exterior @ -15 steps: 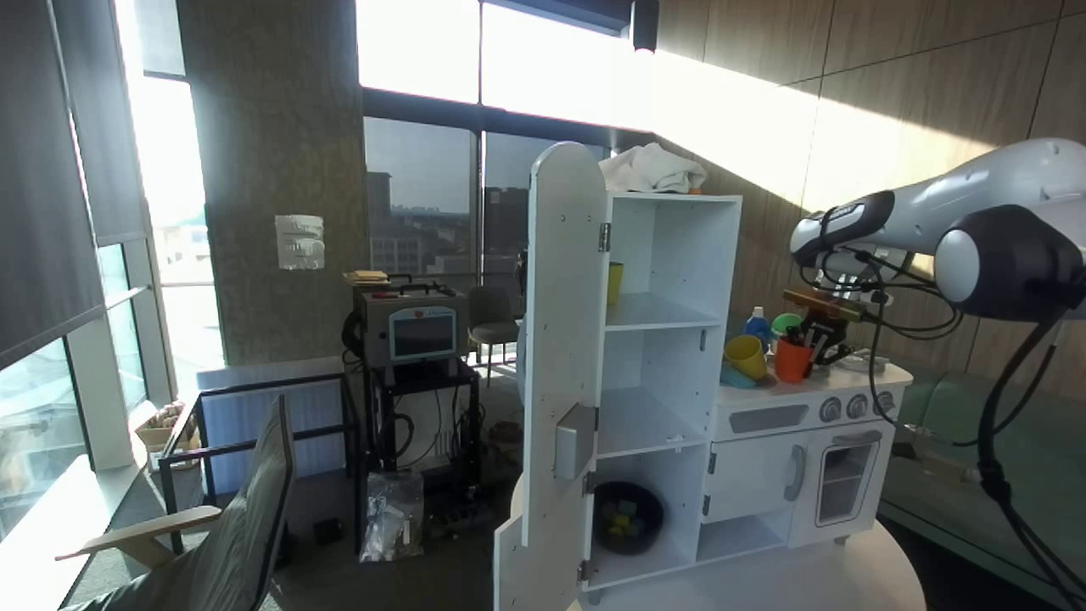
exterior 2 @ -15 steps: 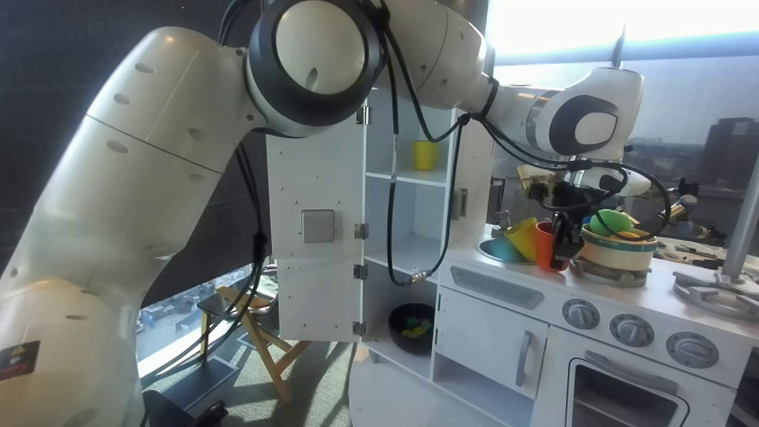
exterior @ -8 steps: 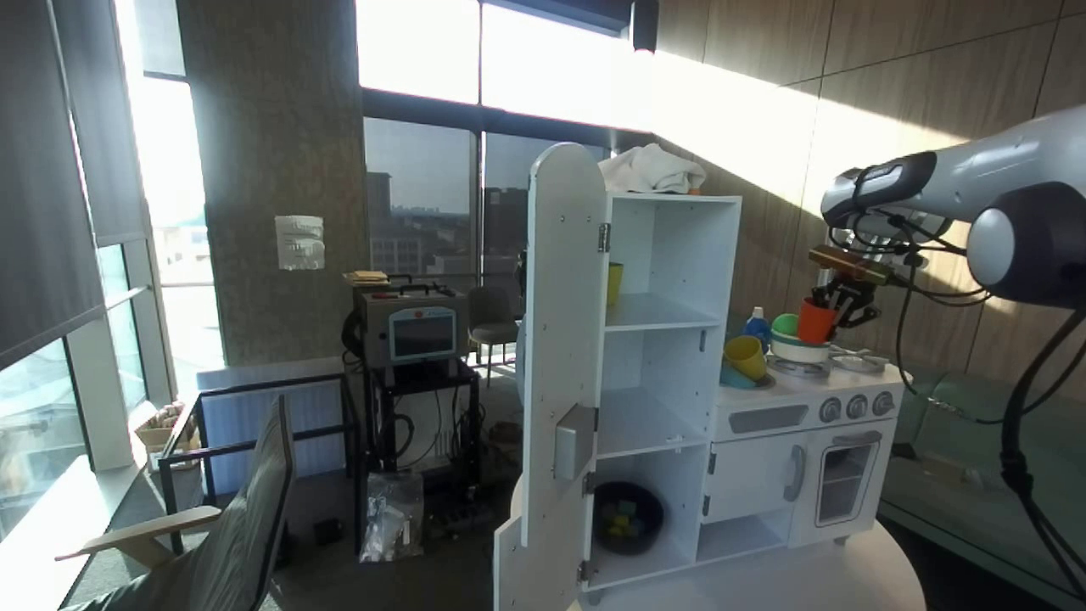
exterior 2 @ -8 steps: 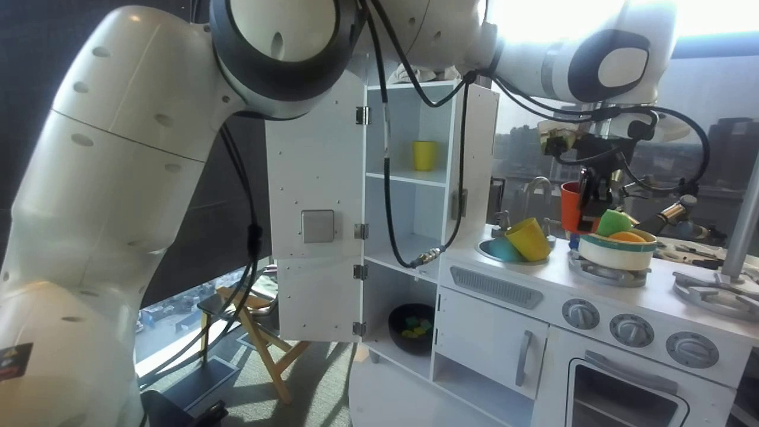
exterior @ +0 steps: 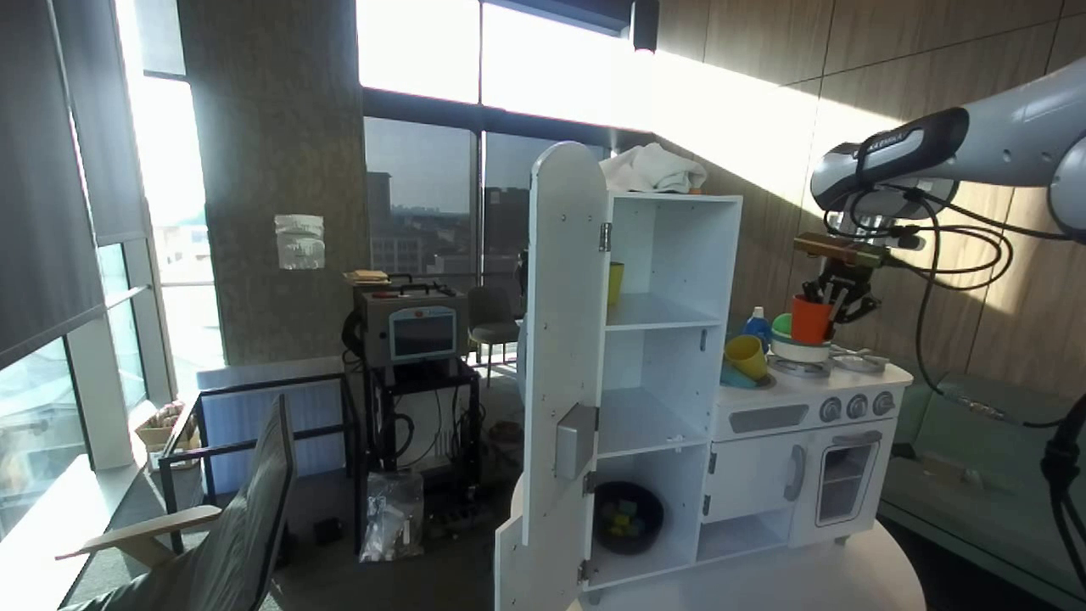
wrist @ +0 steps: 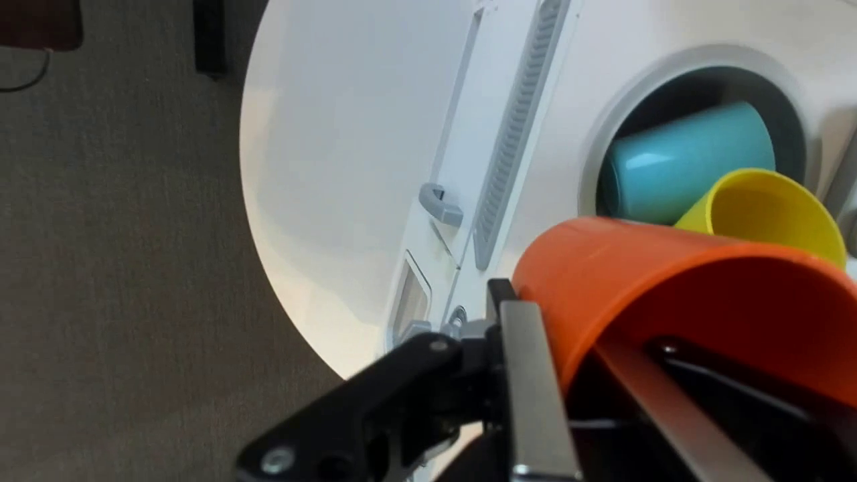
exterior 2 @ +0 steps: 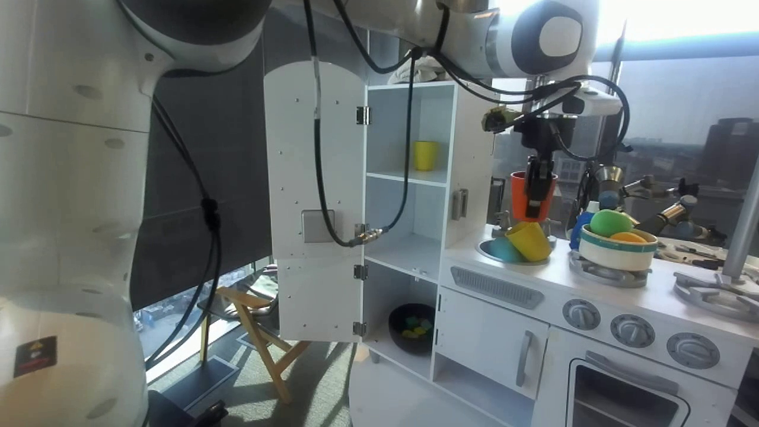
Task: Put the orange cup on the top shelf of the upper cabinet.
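The orange cup [exterior 2: 520, 201] is held in the air, roughly upright, to the right of the white upper cabinet [exterior: 700, 246]. The jaws are clamped on its wall, one finger inside the cup and one outside, as is shown in the wrist view. Lower down, a teal cup [wrist: 696, 161] is seen lying in the round sink [wrist: 723, 55] of the counter [exterior 2: 558, 268], with a tilted yellow cup [exterior 2: 531, 242] just beside it. The cabinet door [exterior: 564, 339] is swung open to the left, and on the top shelf [exterior: 666, 312] another yellow cup [exterior 2: 425, 155] is stood upright.

The carry to the shelf seems to be called for next. If the cup were moved straight left, the cabinet's right side panel [exterior 2: 471, 160] could be struck, since the compartment appears to be open only on the near side. If the height were misjudged, the cup's base could be caught on the shelf's front edge, or the downward-pointing jaws could be blocked by the roof board [exterior: 670, 198]. Because only one wall is gripped, the cup could be twisted or tipped by a light knock. The upright yellow cup could be pushed over or off the shelf if too little room were left beside it. The looped black cable [exterior 2: 370, 235], seen across the cabinet's front in an exterior view, could be snagged on the door or a shelf. At release, the cup could be dragged back by the inner finger.
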Controlling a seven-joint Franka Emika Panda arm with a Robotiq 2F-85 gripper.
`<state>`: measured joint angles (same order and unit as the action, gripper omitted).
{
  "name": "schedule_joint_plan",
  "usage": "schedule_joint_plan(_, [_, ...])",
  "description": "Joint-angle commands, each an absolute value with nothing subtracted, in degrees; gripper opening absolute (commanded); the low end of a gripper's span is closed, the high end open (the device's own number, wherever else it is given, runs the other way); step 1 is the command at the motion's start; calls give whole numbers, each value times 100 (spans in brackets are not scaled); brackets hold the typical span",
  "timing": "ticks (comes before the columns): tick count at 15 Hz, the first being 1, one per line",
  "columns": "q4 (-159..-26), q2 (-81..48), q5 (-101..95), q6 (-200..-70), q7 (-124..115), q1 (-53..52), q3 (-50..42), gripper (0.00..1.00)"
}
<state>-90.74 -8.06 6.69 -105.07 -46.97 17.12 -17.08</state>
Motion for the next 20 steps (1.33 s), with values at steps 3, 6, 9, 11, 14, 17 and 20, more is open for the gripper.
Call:
schedule_joint_plan(3, [-11066,724,-37,-10831,-5400,1373,-1557,8])
schedule_joint_plan(6, [-11982,1496,-22,-10923,-5033,1372,-1396,8])
schedule_joint_plan(9, [-12918,2388,-42,-11134,-4589,1324,-1079,8])
schedule_joint_plan(11, [-13331,2852,17,-11281,-4484,1280,-772,8])
schedule_joint_plan(14, [-13539,3221,249,-11688,-4479,1130,-335,7])
schedule_joint_plan(17, [-13494,3359,622,-12214,-4438,872,-38,6])
schedule_joint_plan(20, [-13324,3152,1034,-12988,-4454,671,141,7])
